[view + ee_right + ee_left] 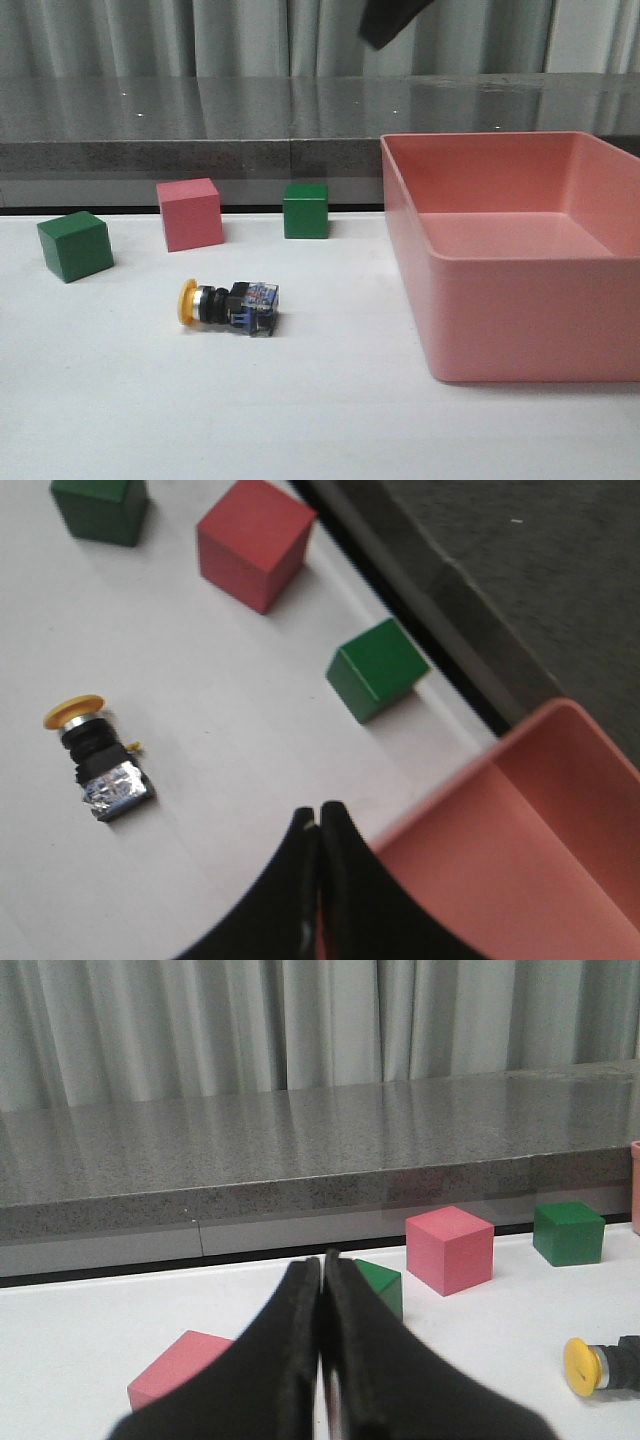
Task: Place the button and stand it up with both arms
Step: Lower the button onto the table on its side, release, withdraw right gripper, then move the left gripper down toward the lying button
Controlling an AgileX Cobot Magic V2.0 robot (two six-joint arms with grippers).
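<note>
The button [228, 304] lies on its side on the white table, yellow cap pointing left, blue base to the right. It also shows in the right wrist view as the button [96, 761], and its yellow cap [582, 1366] peeks in at the edge of the left wrist view. My left gripper [322, 1266] is shut with nothing between its fingers, high over the table and well away from the button. My right gripper [318, 813] is shut and empty too, high above the table near the pink bin's corner. In the front view only a dark part of the right arm [392, 20] shows at the top.
A large pink bin [520, 250] fills the right side of the table. Behind the button stand a green cube [75, 245], a pink cube [189, 213] and another green cube [305, 210]. A second pink cube [178, 1368] lies near my left gripper. A grey ledge [200, 120] runs along the back.
</note>
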